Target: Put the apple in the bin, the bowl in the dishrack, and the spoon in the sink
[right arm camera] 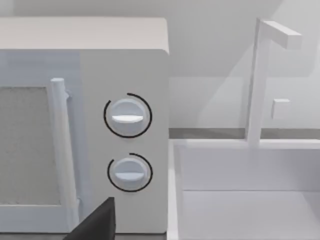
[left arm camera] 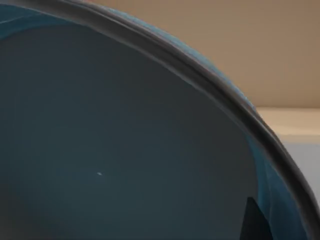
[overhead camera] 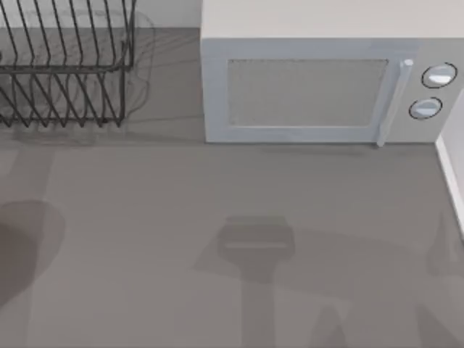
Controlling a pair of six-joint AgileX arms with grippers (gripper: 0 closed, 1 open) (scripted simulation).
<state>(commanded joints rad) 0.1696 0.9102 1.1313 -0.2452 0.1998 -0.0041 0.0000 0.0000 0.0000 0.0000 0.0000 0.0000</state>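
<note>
My left wrist camera looks straight into the bowl [left arm camera: 125, 150], its teal inside up close; I cannot tell the left tool's state. From above, the dishrack [overhead camera: 65, 65] stands at the table's [overhead camera: 217, 217] far left, beside the microwave [overhead camera: 312, 87]. The right wrist view faces the sink [right arm camera: 240, 200].

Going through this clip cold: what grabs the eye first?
The white microwave dominates the back of the table, with the black wire dishrack at back left. In the left wrist view, the teal-blue bowl looms very close. The right wrist view shows the white sink beside the microwave.
</note>
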